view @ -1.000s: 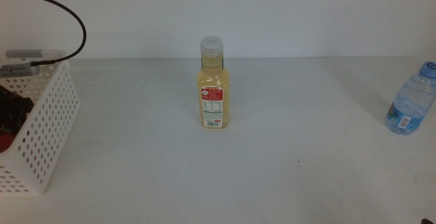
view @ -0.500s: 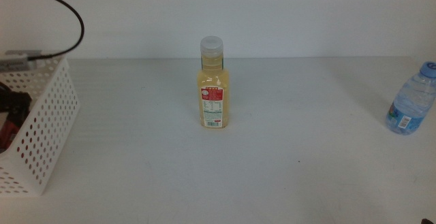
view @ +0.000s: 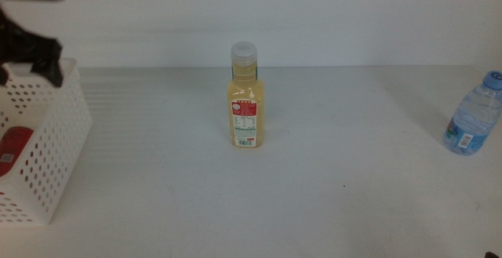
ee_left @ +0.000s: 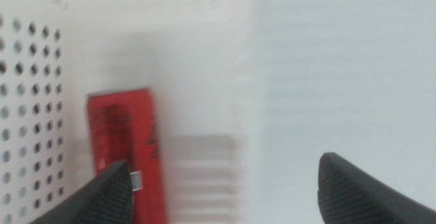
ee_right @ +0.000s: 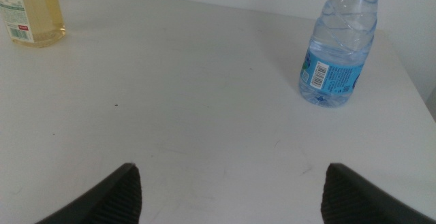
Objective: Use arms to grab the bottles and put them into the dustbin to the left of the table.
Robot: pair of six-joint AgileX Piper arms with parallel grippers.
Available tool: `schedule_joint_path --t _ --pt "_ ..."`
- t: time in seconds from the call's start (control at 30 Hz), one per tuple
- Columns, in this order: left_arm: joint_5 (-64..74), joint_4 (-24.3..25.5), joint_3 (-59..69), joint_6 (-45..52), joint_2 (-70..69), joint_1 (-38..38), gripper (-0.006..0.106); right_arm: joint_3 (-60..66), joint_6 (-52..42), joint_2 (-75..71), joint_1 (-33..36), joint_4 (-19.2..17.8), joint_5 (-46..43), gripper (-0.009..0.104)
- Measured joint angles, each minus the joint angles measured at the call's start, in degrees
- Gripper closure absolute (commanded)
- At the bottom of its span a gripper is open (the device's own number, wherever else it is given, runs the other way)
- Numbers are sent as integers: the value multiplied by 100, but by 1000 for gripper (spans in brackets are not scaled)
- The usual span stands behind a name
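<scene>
A wide, plain white-grey surface (view: 329, 179) stands in front of a white wall. At its left side is the white plastic basket with rows of round holes (view: 49, 164). The slim red can (ee_left: 129, 149) lies inside this basket, down on its side. The left tool (ee_left: 225, 183) hangs above the basket, right over the can. Its two dark jaws are spread wide and hold nothing. In the middle view the left arm (view: 27, 46) shows as a dark shape just above the basket's rim.

In the middle of the surface stands the yellow juice bottle with a white cap and a red-and-white label (view: 245, 101), upright and well apart from the basket. Far off at the right edge stands the small clear water bottle with a blue cap (view: 473, 117). The right tool (ee_right: 231, 190) waits near it, jaws spread wide and empty. The water bottle is ahead of this tool, not touching it.
</scene>
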Motion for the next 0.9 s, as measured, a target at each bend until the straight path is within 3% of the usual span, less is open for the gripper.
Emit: schedule_joint_path --t 0.5,0.9 --pt "-174 213 291 -897 -887 -2025 14 0 0 0 0 0 0 18" --pt "-2783 300 2778 -1154 -2028 -3051 14 0 0 0 0 0 0 18"
